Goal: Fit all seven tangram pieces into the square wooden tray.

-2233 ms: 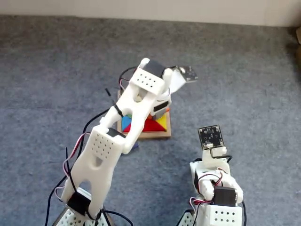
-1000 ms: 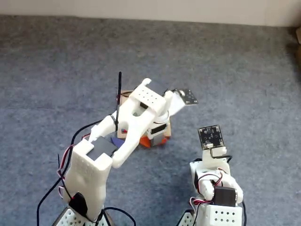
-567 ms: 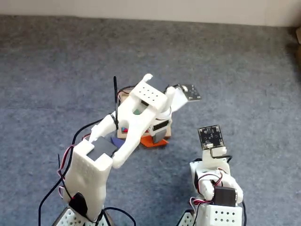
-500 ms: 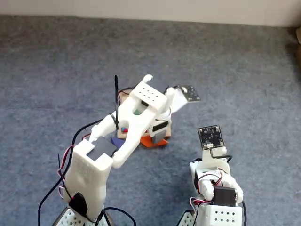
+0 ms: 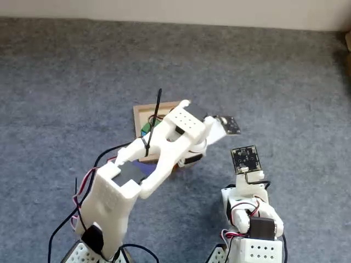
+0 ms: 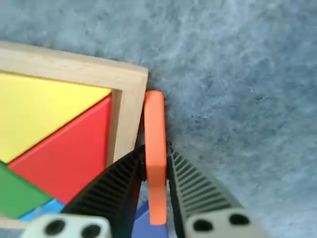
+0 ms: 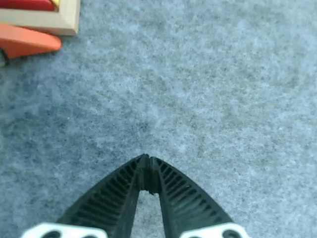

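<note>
Grey carpet (image 5: 285, 82) under tray (image 5: 140, 113) (wall (image 5: 164, 10) beyond)

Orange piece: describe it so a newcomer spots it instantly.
Find the square wooden tray on the grey carpet. Just outside its corner, the left gripper pinches the orange piece, held on edge. Unlike the yellow piece, red piece and green piece lying flat inside, it stands outside the rim.
</note>
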Tool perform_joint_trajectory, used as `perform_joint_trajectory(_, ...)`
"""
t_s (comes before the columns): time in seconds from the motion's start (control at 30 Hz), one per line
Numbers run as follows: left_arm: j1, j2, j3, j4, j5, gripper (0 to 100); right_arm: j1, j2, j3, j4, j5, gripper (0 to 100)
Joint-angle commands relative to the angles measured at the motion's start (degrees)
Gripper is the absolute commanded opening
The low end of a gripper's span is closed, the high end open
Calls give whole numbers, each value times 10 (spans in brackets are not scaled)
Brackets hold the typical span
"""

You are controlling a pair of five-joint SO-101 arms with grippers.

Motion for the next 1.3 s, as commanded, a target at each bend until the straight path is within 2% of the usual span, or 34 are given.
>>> perform_joint_trajectory(0.0, -3, -68, 0, -2, 40, 5, 6, -7, 38, 1, 7, 6)
perform_joint_trajectory(0.17, -4, -148, -2, 16, 48, 5, 6, -7, 38, 1, 7, 6)
perform_joint_trajectory(0.3, -40, -182, -6, 10, 45, 5, 6, -7, 38, 1, 7, 6)
perform_joint_trajectory(0.6, -145, -170, -6, -125, 13, 5, 6, -7, 38, 1, 7, 6)
perform_joint_trajectory(0.93, -159, -80, -12, -220, 11, 6, 6, -7, 38, 1, 7, 6)
perform_joint_trajectory(1.13, -161, -81, -12, -222, 16, 177, 6, -7, 38, 1, 7, 6)
perform_joint_trajectory(1.27, -158, -104, -11, -212, 13, 192, 6, -7, 38, 1, 7, 6)
